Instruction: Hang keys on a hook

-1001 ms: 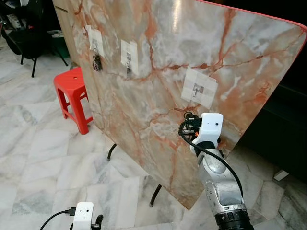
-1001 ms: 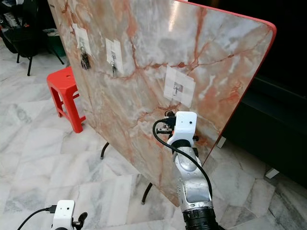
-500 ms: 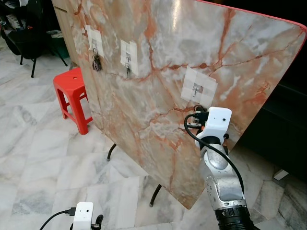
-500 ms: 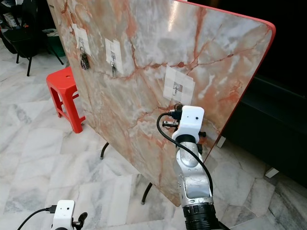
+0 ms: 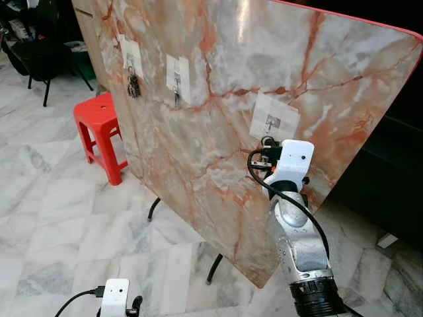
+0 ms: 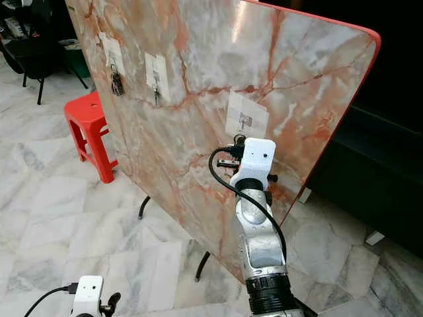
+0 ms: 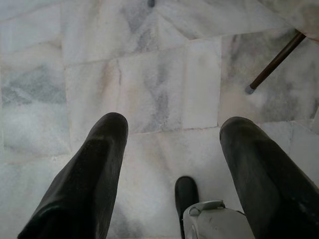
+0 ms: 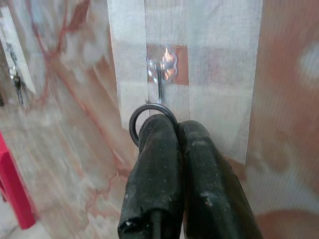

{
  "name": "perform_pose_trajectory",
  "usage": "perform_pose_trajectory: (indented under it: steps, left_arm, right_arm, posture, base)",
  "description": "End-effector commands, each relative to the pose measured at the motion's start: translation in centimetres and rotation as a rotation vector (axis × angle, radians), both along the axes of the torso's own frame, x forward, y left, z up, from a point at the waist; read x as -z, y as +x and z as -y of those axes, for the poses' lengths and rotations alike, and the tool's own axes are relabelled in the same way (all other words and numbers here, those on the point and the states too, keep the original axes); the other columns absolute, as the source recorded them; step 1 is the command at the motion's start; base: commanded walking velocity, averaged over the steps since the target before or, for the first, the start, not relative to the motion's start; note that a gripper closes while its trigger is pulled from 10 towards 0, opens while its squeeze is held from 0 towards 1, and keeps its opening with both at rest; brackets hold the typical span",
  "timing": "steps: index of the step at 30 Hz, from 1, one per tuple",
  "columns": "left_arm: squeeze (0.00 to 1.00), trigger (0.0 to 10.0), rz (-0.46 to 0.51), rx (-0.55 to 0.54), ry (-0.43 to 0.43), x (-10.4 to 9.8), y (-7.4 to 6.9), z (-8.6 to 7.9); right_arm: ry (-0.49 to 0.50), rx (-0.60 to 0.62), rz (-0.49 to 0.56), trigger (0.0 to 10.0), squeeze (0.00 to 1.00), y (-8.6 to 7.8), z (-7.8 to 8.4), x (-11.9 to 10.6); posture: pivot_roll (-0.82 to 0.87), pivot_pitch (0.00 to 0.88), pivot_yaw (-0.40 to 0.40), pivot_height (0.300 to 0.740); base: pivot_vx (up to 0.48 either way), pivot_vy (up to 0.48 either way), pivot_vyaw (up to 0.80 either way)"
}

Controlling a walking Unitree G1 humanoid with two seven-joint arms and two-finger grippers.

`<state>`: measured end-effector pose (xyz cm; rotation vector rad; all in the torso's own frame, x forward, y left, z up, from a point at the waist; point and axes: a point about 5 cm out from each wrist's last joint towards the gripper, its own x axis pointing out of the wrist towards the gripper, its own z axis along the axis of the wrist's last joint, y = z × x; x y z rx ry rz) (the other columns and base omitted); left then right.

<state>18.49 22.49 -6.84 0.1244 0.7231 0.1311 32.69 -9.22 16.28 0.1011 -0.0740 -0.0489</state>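
The right gripper pinches a dark key ring just under the metal hook on the marble board. The left gripper hangs spread apart over the floor. No readable writing.

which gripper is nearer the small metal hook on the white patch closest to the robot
Right. The right gripper is just below the small metal hook, pinching a dark key ring. The left gripper hangs low over the marble floor.

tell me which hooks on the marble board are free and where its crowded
The silver hook on the nearest white patch is bare; the right gripper holds a dark key ring just under it. The middle hook has a small key on it. Crowded: the far hook carries dark keys, above the red plastic stool.
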Motion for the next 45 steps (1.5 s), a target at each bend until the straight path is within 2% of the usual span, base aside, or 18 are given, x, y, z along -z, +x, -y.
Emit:
perform_pose_trajectory:
  steps: [1,9,24,41,45]
  left_arm:
    - [0.00,10.0,-0.022,0.002,-0.004,0.3,-0.4,0.0]
    - [0.00,10.0,-0.021,0.000,-0.004,0.3,-0.4,0.0]
    - [0.00,10.0,-0.005,0.003,-0.003,0.1,-0.1,0.3]
    - [0.00,10.0,-0.014,-0.003,-0.001,0.2,-0.4,-0.1]
    - [0.00,10.0,-0.019,-0.005,-0.002,0.2,-0.4,-0.1]
  right_arm:
    - [-0.001,0.007,0.035,10.0,0.00,0.3,-0.2,-1.2]
    - [0.007,0.011,0.044,10.0,0.00,0.7,-0.6,-1.9]
    - [-0.063,0.032,-0.033,10.0,0.00,1.0,-0.4,-1.0]
    - [-0.065,0.039,-0.052,10.0,0.00,1.2,-0.5,-1.2]
    - [-0.105,0.061,-0.058,10.0,0.00,1.3,-0.3,-1.5]
  posture:
    - [0.00,0.024,-0.047,0.732]
    - [0.00,0.025,-0.050,0.732]
    - [0.00,0.028,-0.050,0.732]
    - [0.00,0.028,-0.051,0.732]
    - [0.00,0.028,-0.053,0.732]
  base:
    - [0.000,0.000,0.00]
    - [0.000,0.000,0.00]
    - [0.000,0.000,0.00]
    - [0.000,0.000,0.00]
    - [0.000,0.000,0.00]
